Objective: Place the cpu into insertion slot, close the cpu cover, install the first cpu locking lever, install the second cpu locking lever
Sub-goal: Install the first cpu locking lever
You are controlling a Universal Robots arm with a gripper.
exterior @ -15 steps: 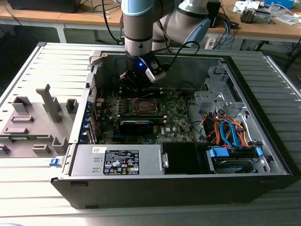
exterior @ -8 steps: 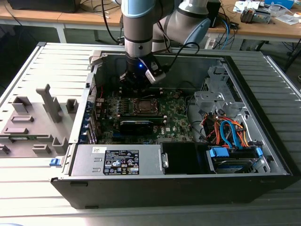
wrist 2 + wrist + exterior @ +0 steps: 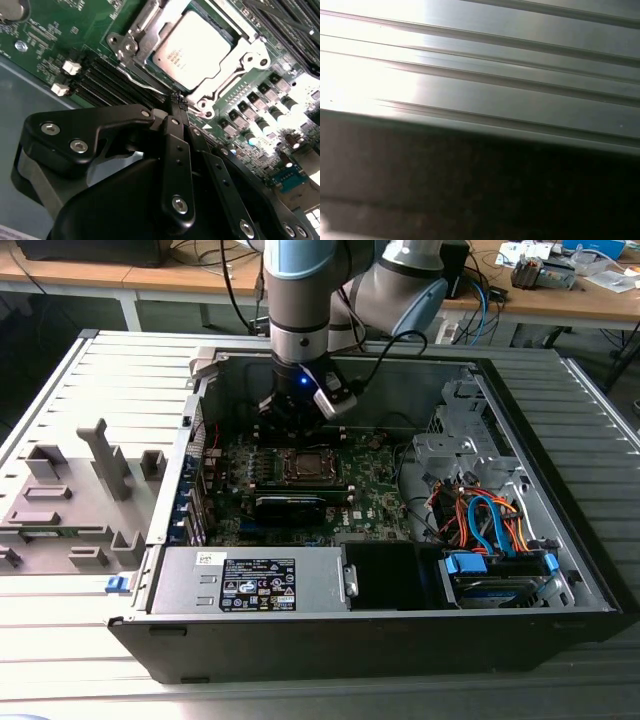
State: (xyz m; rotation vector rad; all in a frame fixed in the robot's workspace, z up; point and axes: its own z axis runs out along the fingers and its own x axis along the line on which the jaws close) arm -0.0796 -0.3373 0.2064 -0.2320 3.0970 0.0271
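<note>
The cpu (image 3: 192,47) already sits in the insertion slot (image 3: 303,466) with the cpu cover (image 3: 235,62) down around it, while the gripper (image 3: 176,100), jaws clenched together on nothing, hovers by a thin locking lever (image 3: 142,86) beside the socket, seemingly not latched.

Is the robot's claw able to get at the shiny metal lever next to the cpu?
Probably yes. In the second wrist view the claw is shut, its tips right beside the lever at the cpu cover, with nothing between them.

Space above cpu (image 3: 192,47) open; claw (image 3: 176,100) tips crowd socket edge beside memory slots (image 3: 107,82); case walls (image 3: 330,355) hem motherboard.
</note>
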